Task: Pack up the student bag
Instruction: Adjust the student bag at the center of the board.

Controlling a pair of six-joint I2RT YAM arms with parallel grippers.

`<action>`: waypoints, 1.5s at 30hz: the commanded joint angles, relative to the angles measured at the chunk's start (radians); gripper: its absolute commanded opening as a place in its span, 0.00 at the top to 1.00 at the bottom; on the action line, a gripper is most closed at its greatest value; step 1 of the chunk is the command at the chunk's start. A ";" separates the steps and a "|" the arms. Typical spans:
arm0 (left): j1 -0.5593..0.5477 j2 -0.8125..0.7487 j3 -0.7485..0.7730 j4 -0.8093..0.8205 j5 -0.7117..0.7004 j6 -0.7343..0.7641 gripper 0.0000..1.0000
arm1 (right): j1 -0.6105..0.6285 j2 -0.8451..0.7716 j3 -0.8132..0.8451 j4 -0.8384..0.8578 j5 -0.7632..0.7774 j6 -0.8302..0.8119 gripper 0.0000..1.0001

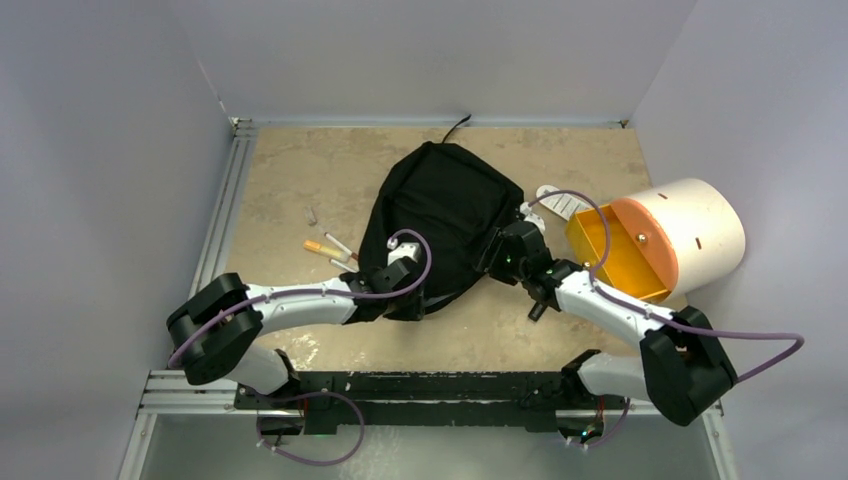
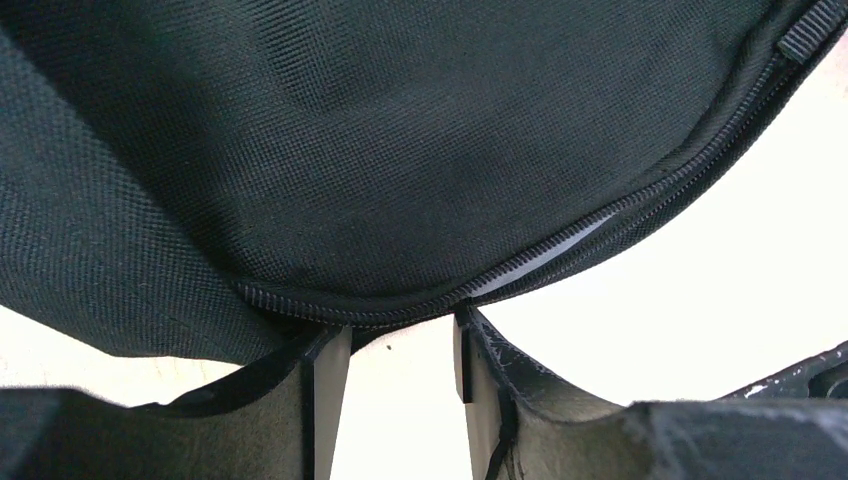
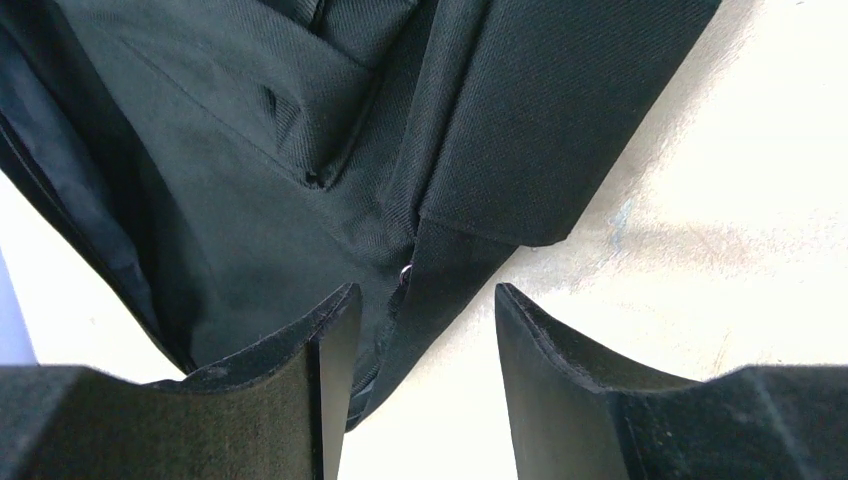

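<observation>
The left gripper is standing with its fingers parted and bare table showing in the gap. Their tips are sitting right at the zipped seam of the student bag, clamping nothing. A thin pale strip is showing along that seam. The right gripper is likewise holding its fingers apart. A dark fold of the bag is running down into the gap beside one finger, and the other finger is standing clear over the table. Further out, the left arm is reaching to the bag's near edge and the right arm to its right side. The bag itself is lying flat in the middle of the table. A few pens are lying just to its left, and a cream-and-orange cylinder is lying on its side to its right, with its orange end turned toward the bag.
</observation>
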 commanded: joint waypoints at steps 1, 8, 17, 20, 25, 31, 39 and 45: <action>-0.011 -0.007 0.061 -0.046 0.031 0.044 0.58 | -0.003 0.010 0.040 -0.007 -0.042 -0.043 0.45; -0.012 0.000 0.123 -0.046 0.037 0.054 0.57 | -0.003 0.035 0.029 -0.046 -0.005 -0.053 0.51; -0.012 0.019 0.148 -0.046 0.038 0.048 0.57 | -0.003 -0.025 -0.020 -0.030 0.064 -0.014 1.00; -0.012 0.019 0.149 -0.046 0.038 0.044 0.57 | -0.003 -0.053 -0.060 0.028 0.043 0.013 1.00; -0.012 0.008 0.148 -0.046 0.037 0.043 0.57 | -0.003 -0.058 -0.113 0.082 0.008 0.058 1.00; -0.012 -0.022 0.153 -0.042 0.032 0.048 0.57 | -0.003 -0.043 -0.166 0.108 -0.001 0.105 1.00; -0.012 -0.010 0.224 -0.037 0.026 0.072 0.57 | -0.003 -0.053 -0.225 0.182 -0.041 0.129 1.00; -0.012 0.055 0.307 -0.013 0.033 0.103 0.57 | -0.003 -0.159 -0.285 0.290 -0.115 0.088 1.00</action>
